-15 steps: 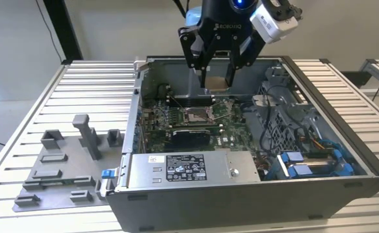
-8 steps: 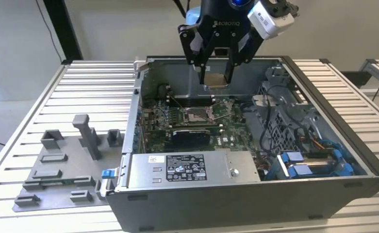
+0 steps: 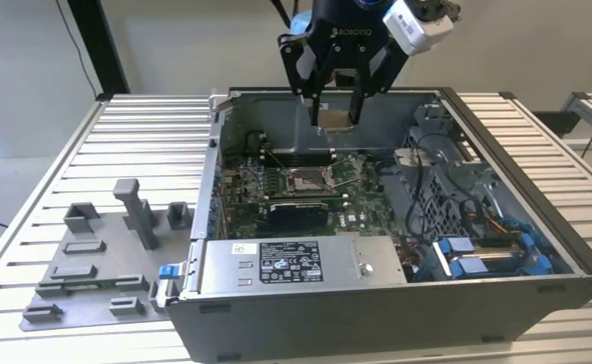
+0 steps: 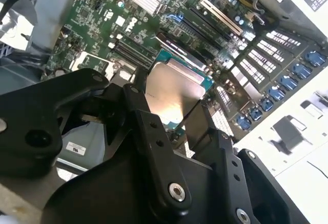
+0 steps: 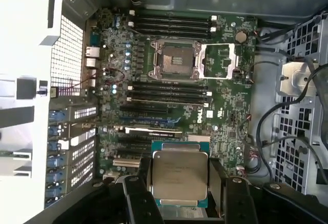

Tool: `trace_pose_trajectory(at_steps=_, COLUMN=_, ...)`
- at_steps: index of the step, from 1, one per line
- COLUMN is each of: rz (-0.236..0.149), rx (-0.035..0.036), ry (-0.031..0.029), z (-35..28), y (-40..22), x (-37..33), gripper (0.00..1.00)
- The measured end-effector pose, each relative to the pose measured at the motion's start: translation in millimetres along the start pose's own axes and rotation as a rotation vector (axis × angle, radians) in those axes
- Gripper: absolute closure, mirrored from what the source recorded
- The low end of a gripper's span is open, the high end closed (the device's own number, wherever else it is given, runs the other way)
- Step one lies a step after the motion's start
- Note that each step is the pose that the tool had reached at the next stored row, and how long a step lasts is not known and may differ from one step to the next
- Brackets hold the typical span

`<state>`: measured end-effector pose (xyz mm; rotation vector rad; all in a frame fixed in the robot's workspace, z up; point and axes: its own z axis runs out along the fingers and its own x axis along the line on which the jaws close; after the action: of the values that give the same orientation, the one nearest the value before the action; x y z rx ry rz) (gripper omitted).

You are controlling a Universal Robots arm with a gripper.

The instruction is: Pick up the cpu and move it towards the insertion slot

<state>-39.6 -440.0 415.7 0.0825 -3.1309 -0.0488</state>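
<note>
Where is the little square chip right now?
The chip is held in the pincer, up in the air above the open computer case, not yet down at the socket.

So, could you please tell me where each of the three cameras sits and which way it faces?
Exterior view: off the arm, looking down at the open computer case; the gripper holds the cpu above it.
First wrist view: on the arm, facing the motherboard, with the insertion slot beyond the cpu.
Second wrist view: on the arm, looking obliquely past black fingers.
All share the gripped cpu.

One small flat square silvery-topped cpu [image 5: 180,177]. One square metal-framed insertion slot [image 5: 175,60] on one green motherboard [image 5: 225,103]. One open grey metal computer case [image 3: 377,315].
</note>
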Motion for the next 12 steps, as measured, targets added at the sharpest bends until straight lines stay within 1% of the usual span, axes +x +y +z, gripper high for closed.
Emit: trace_pose_trajectory(at_steps=12, rz=0.000, rx=0.0000, ry=0.0000, z=0.5, y=15.0, x=-1.3, gripper=1.00)
